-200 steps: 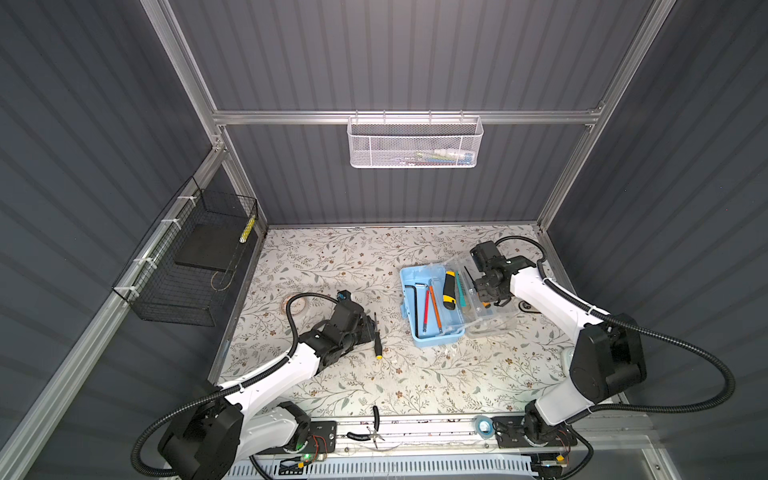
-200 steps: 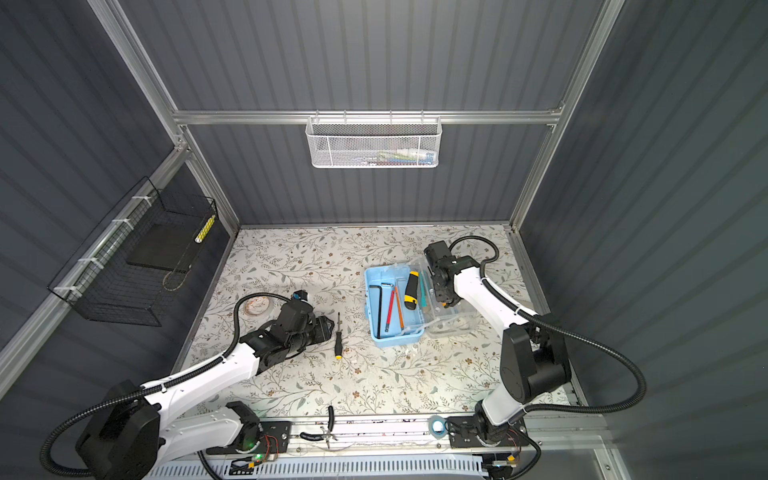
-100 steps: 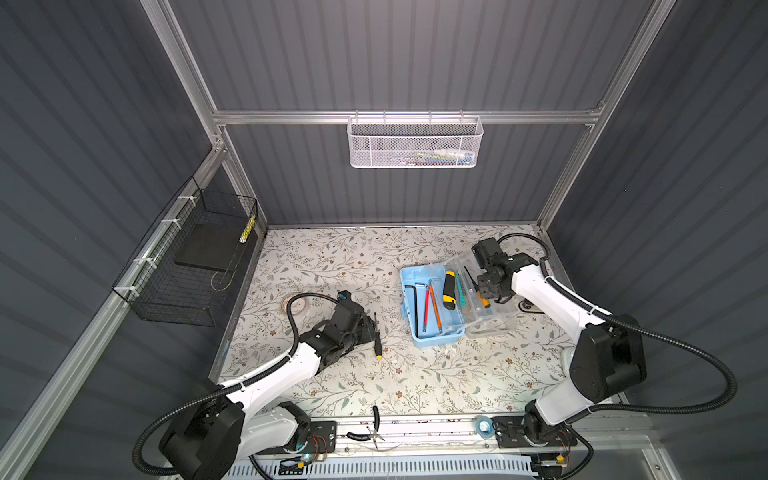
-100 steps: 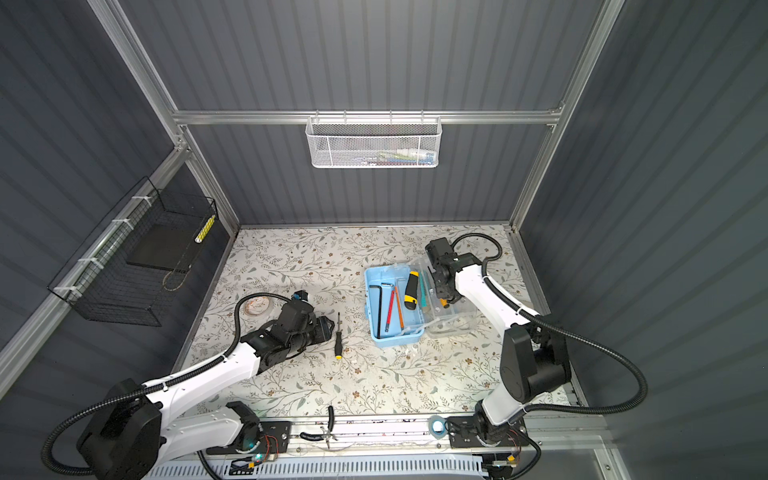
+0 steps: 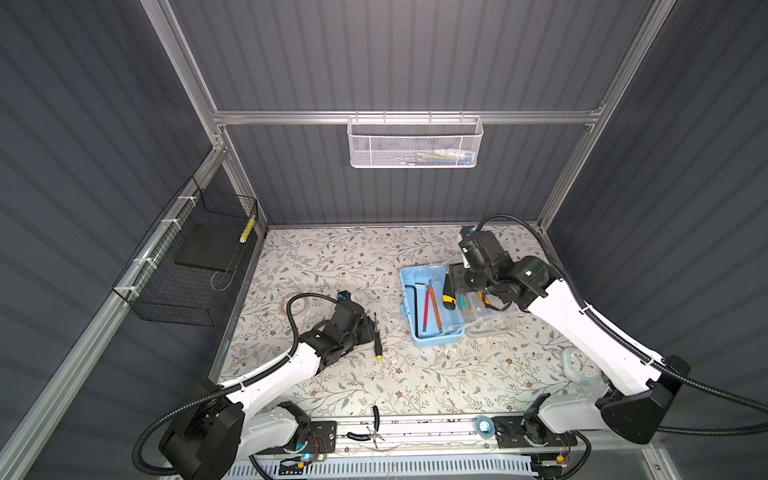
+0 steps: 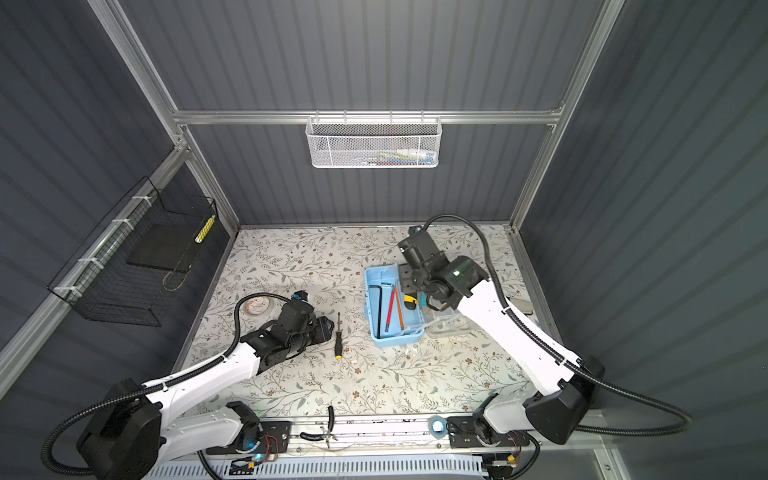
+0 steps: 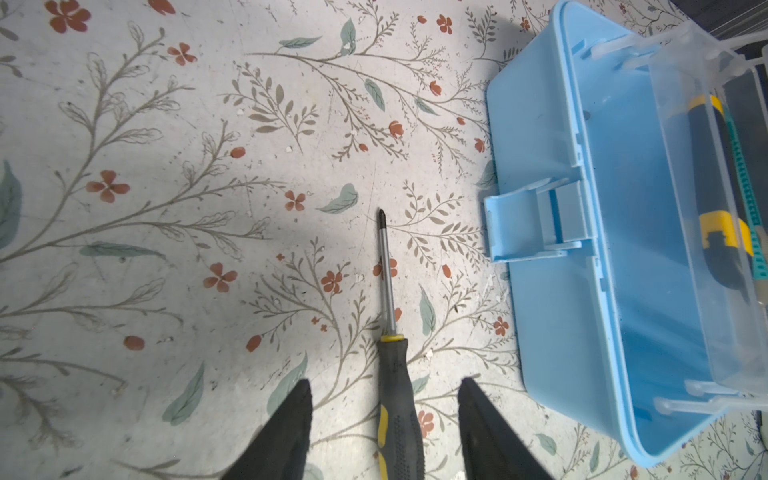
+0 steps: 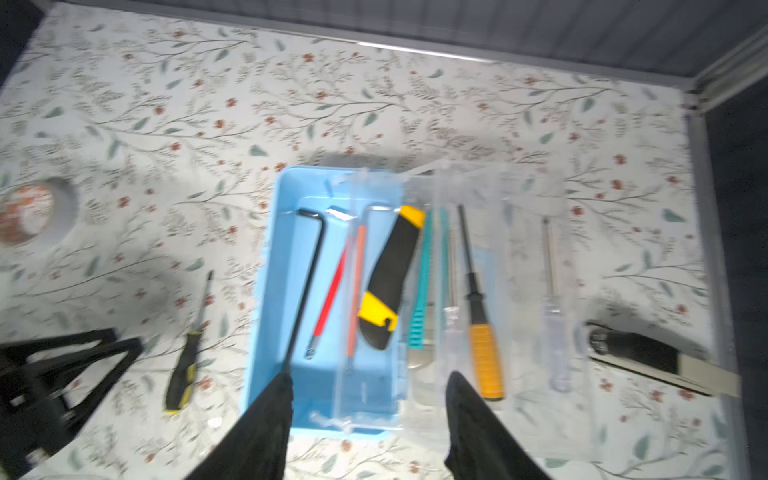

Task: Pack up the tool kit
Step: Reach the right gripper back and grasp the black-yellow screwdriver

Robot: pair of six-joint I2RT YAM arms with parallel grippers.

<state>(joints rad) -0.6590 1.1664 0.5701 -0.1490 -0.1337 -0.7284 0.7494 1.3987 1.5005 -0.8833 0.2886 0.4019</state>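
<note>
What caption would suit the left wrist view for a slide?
Open left gripper straddles a black-and-yellow screwdriver lying beside the open light-blue plastic case.

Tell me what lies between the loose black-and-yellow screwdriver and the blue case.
Nothing but bare floral table; the left wrist view shows screwdriver and case apart.

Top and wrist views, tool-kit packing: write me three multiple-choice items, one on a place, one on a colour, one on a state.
1. Where is the yellow-black screwdriver? A) in the white basket B) on the table, between the fingers of the left claw C) on the front rail
2. What colour is the longest hex key in the blue case? A) black B) red C) teal
3. The case's clear lid is: A) latched shut B) open C) missing
Answers: B, the left wrist view shows it lying between the spread fingers; A, black in the right wrist view; B, it lies folded back beside the case.
</note>
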